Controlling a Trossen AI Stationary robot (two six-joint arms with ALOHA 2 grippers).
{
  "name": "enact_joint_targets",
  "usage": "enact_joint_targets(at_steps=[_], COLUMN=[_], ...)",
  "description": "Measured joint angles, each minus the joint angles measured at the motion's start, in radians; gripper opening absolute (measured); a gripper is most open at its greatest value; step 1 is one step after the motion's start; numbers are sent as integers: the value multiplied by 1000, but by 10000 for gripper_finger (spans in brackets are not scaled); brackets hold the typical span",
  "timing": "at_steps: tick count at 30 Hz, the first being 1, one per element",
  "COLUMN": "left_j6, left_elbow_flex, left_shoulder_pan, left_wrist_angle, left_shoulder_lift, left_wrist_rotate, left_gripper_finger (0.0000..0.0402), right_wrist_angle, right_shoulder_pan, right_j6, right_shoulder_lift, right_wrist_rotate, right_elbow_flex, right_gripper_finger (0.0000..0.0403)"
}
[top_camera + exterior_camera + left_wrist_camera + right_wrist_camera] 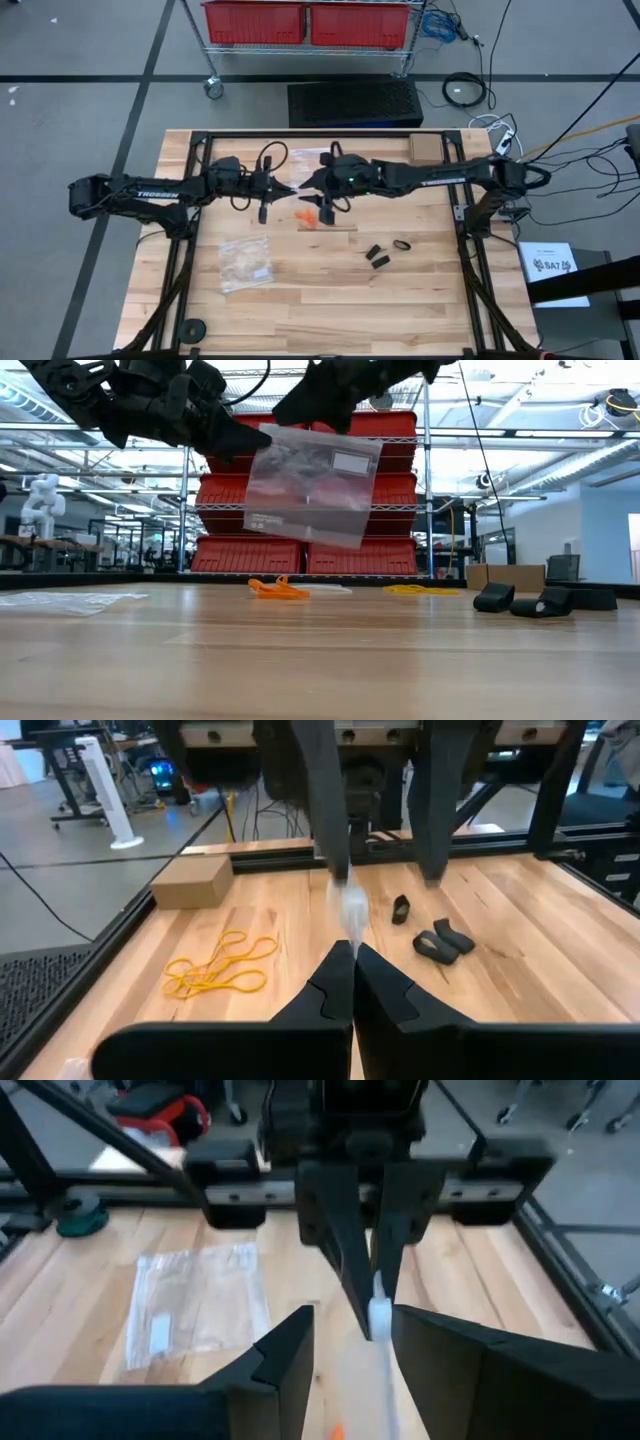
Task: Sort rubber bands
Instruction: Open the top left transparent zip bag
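A clear zip bag (310, 485) hangs in the air over the middle of the table, between both grippers. My left gripper (288, 188) is shut on it. My right gripper (350, 1320) is open and faces the left one, its fingers standing on either side of the bag's edge (380, 1312). Orange rubber bands (310, 216) lie on the wood just below the grippers. Black bands (385, 251) lie toward the right near side. Yellow bands (220, 970) lie toward the far edge. My left gripper pinches the clear bag's upper edge (350, 915) between its two shut fingers, coming level from the table's left. The bag is lifted clear and hangs tilted below the fingers. My right gripper has one finger (420, 1342) close beside the bag's edge; whether it touches cannot be told.
A second clear bag (245, 262) lies flat on the left near part of the table. A cardboard box (425, 148) sits at the far right edge, and a small black disc (190, 328) near the left near corner. A black frame rail runs around the table.
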Motion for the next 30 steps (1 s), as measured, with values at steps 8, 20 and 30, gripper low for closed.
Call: enact_joint_targets(at_steps=[8, 20, 30], left_j6=[4, 3, 2], left_elbow_flex=[0, 0, 0], left_shoulder_pan=[0, 0, 0], left_wrist_angle=[0, -2, 4], left_shoulder_lift=[0, 0, -3], left_wrist_rotate=[0, 0, -6], left_gripper_finger=[0, 0, 0], right_wrist_angle=[-20, -58, -197], right_shoulder_pan=[-3, -6, 2], right_j6=[-16, -19, -14], right_shoulder_lift=[54, 52, 1], right_wrist_rotate=[2, 56, 98], right_elbow_flex=[55, 56, 57], right_gripper_finger=[127, 11, 9])
